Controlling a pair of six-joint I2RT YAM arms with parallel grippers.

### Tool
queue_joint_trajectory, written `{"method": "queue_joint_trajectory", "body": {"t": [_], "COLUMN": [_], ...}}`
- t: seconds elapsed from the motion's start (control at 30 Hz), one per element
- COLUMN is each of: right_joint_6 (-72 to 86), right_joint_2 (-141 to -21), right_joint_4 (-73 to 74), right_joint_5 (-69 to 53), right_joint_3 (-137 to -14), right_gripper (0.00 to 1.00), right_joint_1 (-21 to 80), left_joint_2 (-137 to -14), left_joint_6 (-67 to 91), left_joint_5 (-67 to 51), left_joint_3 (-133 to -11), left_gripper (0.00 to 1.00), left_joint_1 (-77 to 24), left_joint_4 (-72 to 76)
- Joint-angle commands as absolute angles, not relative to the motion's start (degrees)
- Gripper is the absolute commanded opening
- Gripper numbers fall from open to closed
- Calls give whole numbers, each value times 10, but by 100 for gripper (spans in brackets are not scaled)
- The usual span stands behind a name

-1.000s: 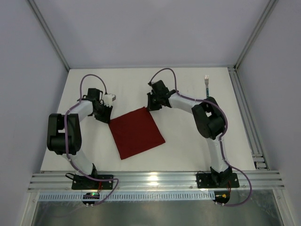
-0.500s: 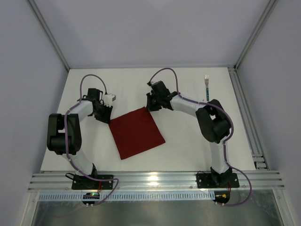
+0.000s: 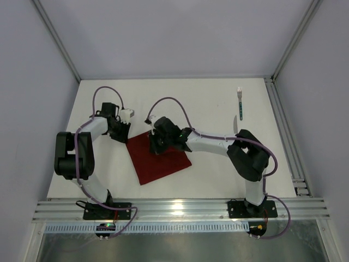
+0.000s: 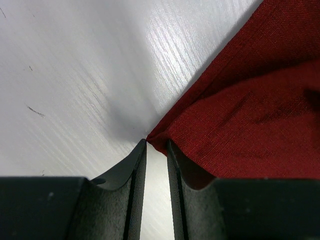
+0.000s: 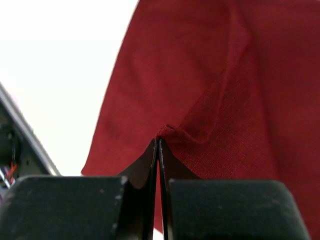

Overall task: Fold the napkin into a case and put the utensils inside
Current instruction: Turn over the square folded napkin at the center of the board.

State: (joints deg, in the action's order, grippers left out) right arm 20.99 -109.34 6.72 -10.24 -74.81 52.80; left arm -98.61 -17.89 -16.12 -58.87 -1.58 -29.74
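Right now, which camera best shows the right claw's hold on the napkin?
The right wrist view: the right claw is shut on a puckered fold of the napkin. The top view shows it only from above, over the cloth, with the pinch hidden. The left wrist view shows another corner at the left claw.

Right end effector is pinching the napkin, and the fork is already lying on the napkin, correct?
Partly. The right end effector does pinch the napkin, but the fork lies on the bare table near its far right corner, well off the napkin; the top view shows it.
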Motion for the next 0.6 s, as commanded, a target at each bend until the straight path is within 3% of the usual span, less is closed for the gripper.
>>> {"method": "queue_joint_trajectory", "body": {"t": [0.0, 0.27, 0.57], "right_joint_6": [192, 125, 119], "right_joint_2": [-1065, -1083, -1102], "right_joint_4": [31, 28, 34], "right_joint_5": [-99, -86, -100], "right_joint_3": [-730, -733, -747], "right_gripper": [4, 4, 4], "right_joint_1": [580, 668, 678], "left_joint_2": [-975, -971, -962], "left_joint_6": [-171, -169, -170], "left_joint_5": [-165, -163, -163], "left_joint_3": [-577, -573, -566], "left_gripper": [25, 25, 25], "left_joint_1": [-15, -14, -11], "left_joint_4": [-279, -274, -273]}}
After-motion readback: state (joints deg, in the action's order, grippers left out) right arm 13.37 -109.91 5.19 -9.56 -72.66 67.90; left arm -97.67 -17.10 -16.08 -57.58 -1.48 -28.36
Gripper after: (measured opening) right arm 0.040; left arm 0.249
